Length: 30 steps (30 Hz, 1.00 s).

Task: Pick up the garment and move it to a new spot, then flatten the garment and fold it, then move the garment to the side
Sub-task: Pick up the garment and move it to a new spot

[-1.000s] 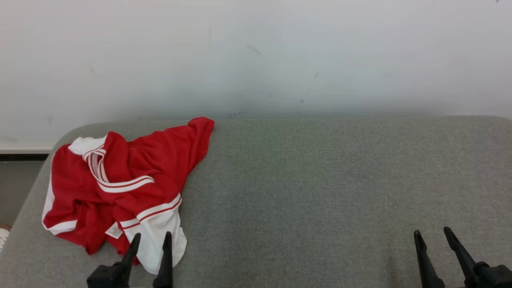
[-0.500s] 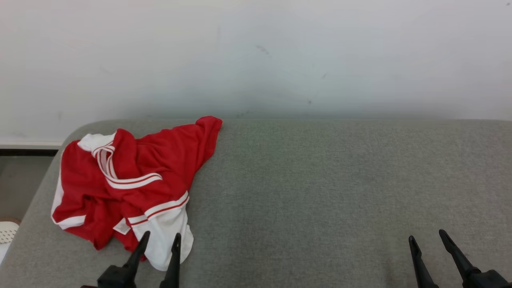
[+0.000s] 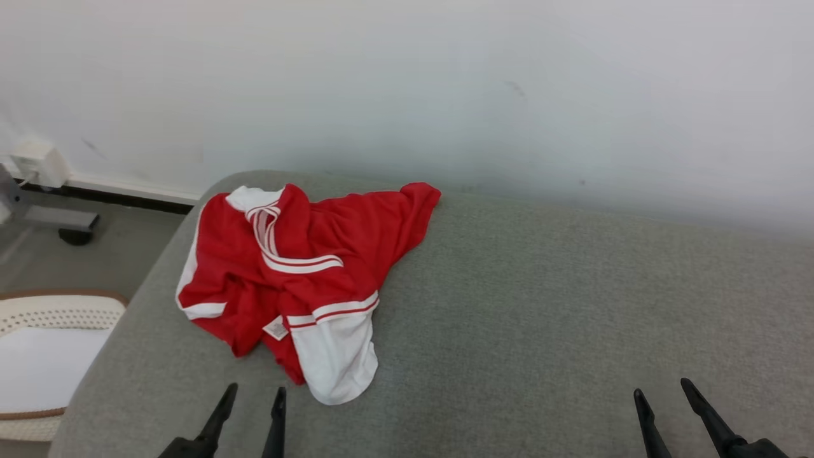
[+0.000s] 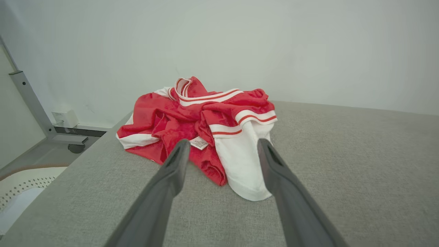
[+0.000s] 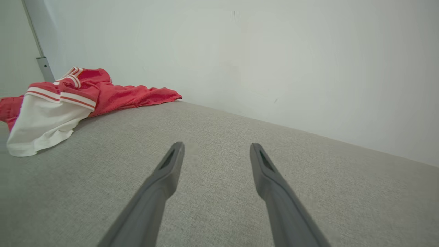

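garment [image 3: 299, 273]: red shirt with white panels and red-and-white striped trim, crumpled in a heap, not flat or folded
garment spot: the bench's [image 3: 540, 305] far left corner, close to the wall [image 3: 445, 83]; one red flap runs out along the back edge
garment detail: a white panel [image 3: 337, 356] hangs toward the robot, with a small white label [image 3: 276, 327] just left of it
left tool [image 3: 255, 388]: fingers parted with nothing between them; low at the near edge of the bench, just short of the white panel, with a strip of bare bench in between
left wrist view: left tool [image 4: 223, 142] points straight at the heap [image 4: 205, 120], with the white panel lined up between the two fingers
right tool [image 3: 661, 387]: fingers parted, empty, over bare bench at the lower right, well apart from the garment
right wrist view: right tool [image 5: 216, 144] over plain grey fabric; garment [image 5: 130, 96] far off at the upper left
bench: grey woven fabric top with a rounded corner
floor left of bench: white perforated object with a brown rim [image 3: 38, 343]; grey metal frame foot with a dark caster [image 3: 57, 219]
wall: plain white with a few small marks; white box [image 3: 38, 162] low on it at far left
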Tool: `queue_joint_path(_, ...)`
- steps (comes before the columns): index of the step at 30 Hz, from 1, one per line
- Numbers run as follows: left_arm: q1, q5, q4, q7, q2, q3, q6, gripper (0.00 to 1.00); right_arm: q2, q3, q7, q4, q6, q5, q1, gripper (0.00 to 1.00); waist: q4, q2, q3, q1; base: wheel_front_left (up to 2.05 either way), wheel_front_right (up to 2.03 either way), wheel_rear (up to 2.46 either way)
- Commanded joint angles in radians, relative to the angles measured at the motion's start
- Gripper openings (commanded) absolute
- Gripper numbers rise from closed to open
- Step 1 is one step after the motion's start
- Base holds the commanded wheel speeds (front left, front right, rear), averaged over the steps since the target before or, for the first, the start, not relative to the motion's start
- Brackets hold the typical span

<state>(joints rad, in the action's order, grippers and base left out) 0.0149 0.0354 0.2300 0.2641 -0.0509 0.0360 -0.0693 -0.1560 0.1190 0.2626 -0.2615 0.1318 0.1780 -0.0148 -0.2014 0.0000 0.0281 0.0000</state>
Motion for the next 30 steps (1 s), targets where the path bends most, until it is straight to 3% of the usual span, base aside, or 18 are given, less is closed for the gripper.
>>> queue_joint_path(1,0.018,0.0,0.0,0.001,-0.006,-0.004,0.004,1.0,0.0,0.005,0.003,-0.006,-0.002,0.005,0.003,1.0,-0.039,0.0,0.007,0.0,0.0,0.0,0.0)
queue_joint_path(8,0.018,0.004,0.002,0.001,-0.012,-0.014,-0.005,1.0,0.005,0.019,0.003,-0.014,-0.002,0.009,0.011,1.0,-0.073,0.0,0.009,0.0,0.0,0.0,0.0)
queue_joint_path(12,0.018,0.003,-0.005,0.001,-0.011,-0.015,0.003,1.0,0.005,0.028,0.003,-0.012,-0.002,0.01,0.016,1.0,-0.069,0.0,0.005,0.0,0.0,0.0,0.0)
queue_joint_path(17,-0.047,0.051,0.018,0.001,-0.005,-0.003,-0.02,1.0,-0.003,0.025,0.003,-0.002,-0.002,0.009,0.024,1.0,-0.054,0.0,-0.022,0.0,0.0,0.0,0.0)
queue_joint_path(25,-0.263,0.188,0.169,-0.027,-0.002,0.081,-0.041,1.0,-0.025,0.027,0.003,0.014,-0.002,0.005,0.068,1.0,-0.032,0.0,-0.115,0.0,0.0,0.0,0.0)
queue_joint_path(30,-0.381,0.305,0.269,-0.134,-0.001,0.123,0.002,1.0,-0.03,0.042,0.003,0.02,-0.002,0.005,0.118,1.0,-0.001,0.0,-0.184,0.0,0.0,0.0,0.0)
